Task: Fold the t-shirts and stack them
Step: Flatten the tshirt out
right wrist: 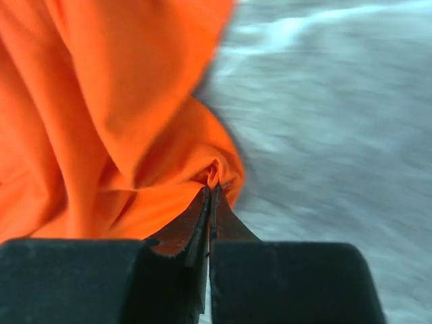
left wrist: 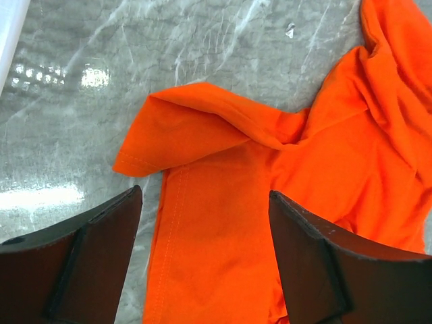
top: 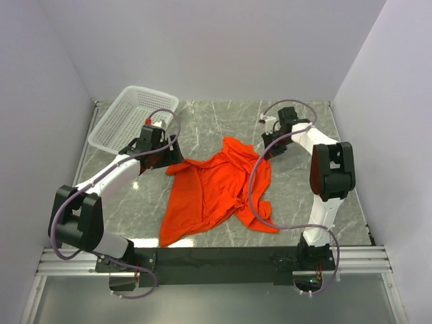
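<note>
The orange-red t-shirt (top: 214, 192) lies crumpled near the middle of the marble table (top: 290, 192), one corner reaching toward the near edge. I see my right gripper (right wrist: 210, 190) pinched tight on a fold at the shirt's far right side. My left gripper (left wrist: 206, 199) hovers, fingers wide apart, over the shirt's left corner.

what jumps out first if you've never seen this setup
The bright orange-red t-shirt lies crumpled mid-table. The right end effector is pinched shut on a fold of it, and the left end effector hangs open over a sleeve, near the white basket at far left.
</note>
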Action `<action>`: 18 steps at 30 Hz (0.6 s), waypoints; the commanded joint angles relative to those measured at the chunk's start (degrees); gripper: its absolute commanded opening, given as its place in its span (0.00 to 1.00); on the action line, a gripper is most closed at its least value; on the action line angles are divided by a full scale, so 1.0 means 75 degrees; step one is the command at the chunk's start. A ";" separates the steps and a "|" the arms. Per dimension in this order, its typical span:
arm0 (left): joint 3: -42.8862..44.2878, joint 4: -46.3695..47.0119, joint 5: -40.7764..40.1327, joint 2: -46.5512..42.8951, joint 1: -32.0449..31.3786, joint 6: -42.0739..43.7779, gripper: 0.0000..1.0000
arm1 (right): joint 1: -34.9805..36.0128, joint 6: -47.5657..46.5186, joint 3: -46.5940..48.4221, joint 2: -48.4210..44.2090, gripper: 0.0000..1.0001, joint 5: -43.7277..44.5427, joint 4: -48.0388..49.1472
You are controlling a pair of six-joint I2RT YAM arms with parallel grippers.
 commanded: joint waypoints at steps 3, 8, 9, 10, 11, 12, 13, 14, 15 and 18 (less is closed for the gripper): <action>0.0272 0.0099 0.0088 0.0186 0.0012 0.0226 0.80 | -0.0891 0.0016 0.0708 -0.0584 0.00 0.0645 0.0318; 0.0435 0.0217 0.0264 0.0501 0.0012 0.0273 0.79 | -0.1338 0.0146 0.0849 -0.0982 0.00 0.1513 0.1255; 0.0482 0.0240 0.0334 0.0560 0.0000 0.0284 0.79 | -0.1338 0.0134 0.0884 -0.1006 0.00 0.1607 0.1384; 0.0529 0.0240 0.0358 0.0607 0.0012 0.0296 0.79 | -0.1350 0.0181 0.1012 -0.1018 0.00 0.1829 0.1594; 0.0634 0.0229 0.0370 0.0712 -0.0023 0.0331 0.79 | -0.1338 0.0216 0.1094 -0.0995 0.00 0.1924 0.1689; 0.0705 0.0217 0.0381 0.0748 -0.0035 0.0366 0.79 | -0.1338 0.0274 0.1223 -0.0971 0.00 0.2006 0.1759; 0.0752 0.0182 0.0381 0.0795 -0.0047 0.0390 0.79 | -0.1338 0.0321 0.1514 -0.0948 0.00 0.2076 0.1864; 0.0845 0.0170 0.0381 0.0853 -0.0070 0.0448 0.79 | -0.1338 0.0322 0.1668 -0.0843 0.00 0.2170 0.1866; 0.0881 0.0147 0.0381 0.0889 -0.0070 0.0472 0.79 | -0.1338 0.0333 0.1820 -0.0784 0.00 0.2206 0.1854; 0.0998 0.0123 0.0311 0.0994 -0.0070 0.0601 0.79 | -0.1338 0.0264 0.2371 -0.0491 0.00 0.2206 0.1667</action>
